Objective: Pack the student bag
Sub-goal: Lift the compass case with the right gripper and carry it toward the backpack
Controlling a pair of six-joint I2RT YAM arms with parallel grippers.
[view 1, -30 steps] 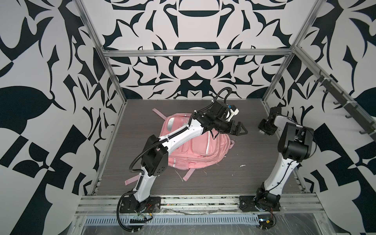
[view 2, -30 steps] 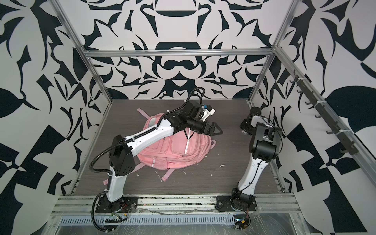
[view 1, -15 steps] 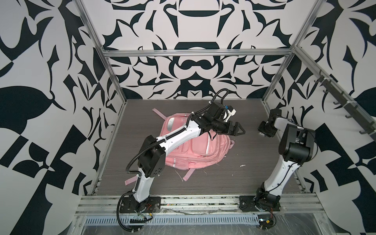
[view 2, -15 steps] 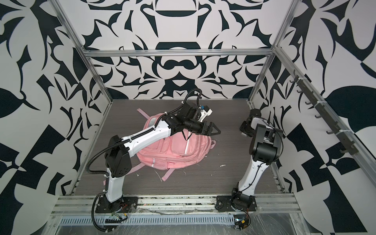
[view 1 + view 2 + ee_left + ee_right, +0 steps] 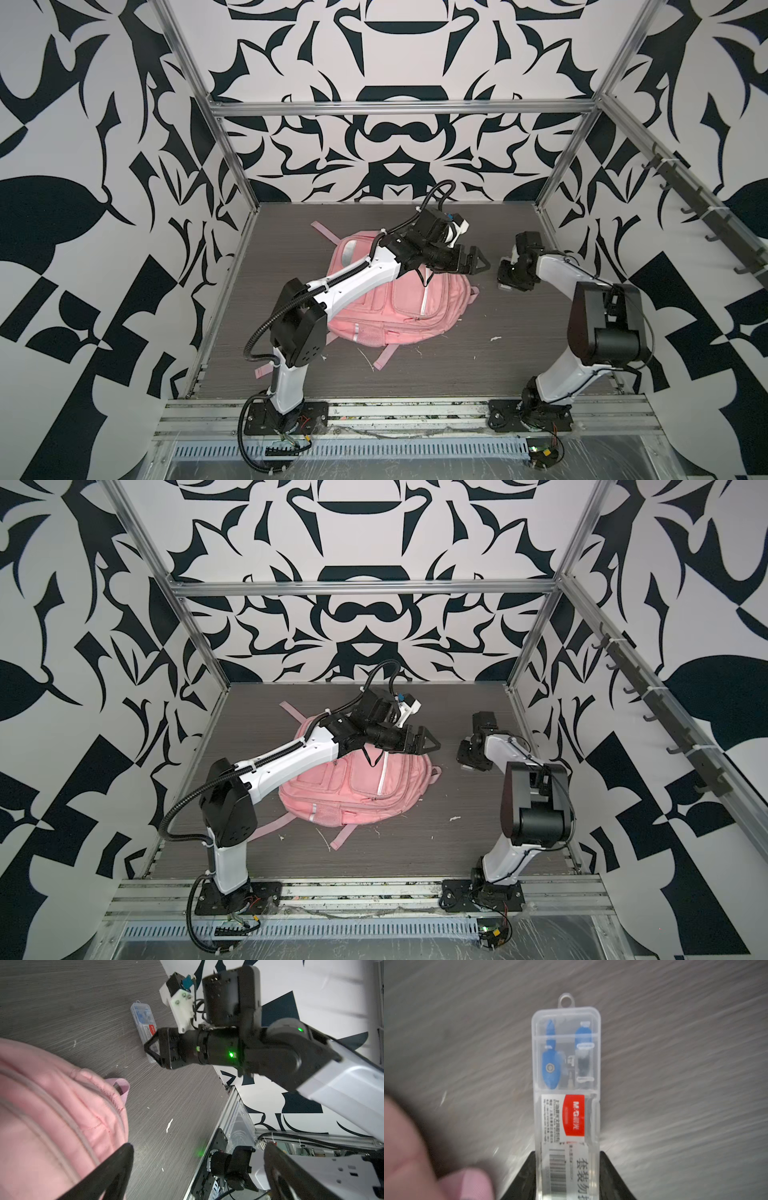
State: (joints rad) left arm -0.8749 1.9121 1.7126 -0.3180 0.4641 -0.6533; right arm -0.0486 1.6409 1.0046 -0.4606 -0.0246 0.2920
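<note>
The student bag (image 5: 409, 309) (image 5: 359, 789), a pink backpack, lies flat in the middle of the table, front pockets up. My left gripper (image 5: 476, 262) (image 5: 428, 744) hovers open over its right upper end; in the left wrist view its black fingers (image 5: 116, 1165) stand wide apart with only bag (image 5: 52, 1109) and table between them. My right gripper (image 5: 509, 279) (image 5: 469, 759) hangs just right of the bag, shut on one end of a clear plastic case (image 5: 566, 1076) (image 5: 143, 1020) holding blue parts and a red label. Its black fingers (image 5: 525, 1174) press both long sides.
Small white scraps (image 5: 494, 338) lie on the dark wood-grain table right of the bag. Pink straps (image 5: 384, 357) trail from the bag toward the front. A rail of hooks (image 5: 706, 216) runs along the right wall. Metal frame rails (image 5: 399, 409) edge the table front.
My right gripper has carried the clear case left and forward, closer to the bag. My left gripper, still open, has drawn back a little to the left.
</note>
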